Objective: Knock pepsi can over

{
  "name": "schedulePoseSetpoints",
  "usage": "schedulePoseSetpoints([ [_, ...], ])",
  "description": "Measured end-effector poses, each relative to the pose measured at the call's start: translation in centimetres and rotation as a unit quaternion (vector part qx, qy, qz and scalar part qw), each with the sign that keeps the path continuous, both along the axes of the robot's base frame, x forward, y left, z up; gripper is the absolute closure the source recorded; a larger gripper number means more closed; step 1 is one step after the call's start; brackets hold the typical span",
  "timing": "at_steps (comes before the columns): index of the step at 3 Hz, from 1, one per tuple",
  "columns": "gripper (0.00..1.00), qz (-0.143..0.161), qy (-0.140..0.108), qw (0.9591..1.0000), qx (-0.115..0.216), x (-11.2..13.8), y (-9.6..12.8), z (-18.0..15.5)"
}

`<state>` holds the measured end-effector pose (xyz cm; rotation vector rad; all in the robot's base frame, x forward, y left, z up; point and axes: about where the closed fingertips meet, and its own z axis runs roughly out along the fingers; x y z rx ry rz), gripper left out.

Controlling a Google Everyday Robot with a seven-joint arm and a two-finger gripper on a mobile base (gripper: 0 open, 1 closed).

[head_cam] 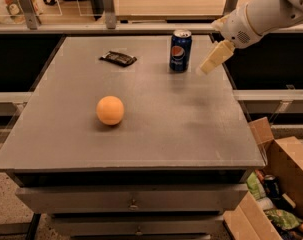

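The pepsi can (180,50), dark blue with a round logo and silver top, stands upright at the back right of the grey table (156,134). My gripper (211,62), cream-coloured on a white arm reaching in from the upper right, hangs just right of the can, a small gap away, pointing down-left toward the table top.
An orange ball (110,110) sits left of centre. A dark flat snack wrapper (118,58) lies at the back left of the can. An open cardboard box (278,184) with items stands on the floor at the right. A counter (166,4) runs behind the table.
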<state>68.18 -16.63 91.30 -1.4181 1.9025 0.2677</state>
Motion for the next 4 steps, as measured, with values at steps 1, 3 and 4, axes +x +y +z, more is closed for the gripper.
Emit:
schedulePoseSetpoints([
  [1,0.00,0.006,-0.015,0.9986,0.050,3.0,1.9,-0.6],
  [3,0.00,0.031,-0.014,0.9902,0.135,6.7,5.8,-3.3],
  [4,0.17,0.042,-0.011,0.9866,0.157,7.8,7.4,-4.5],
])
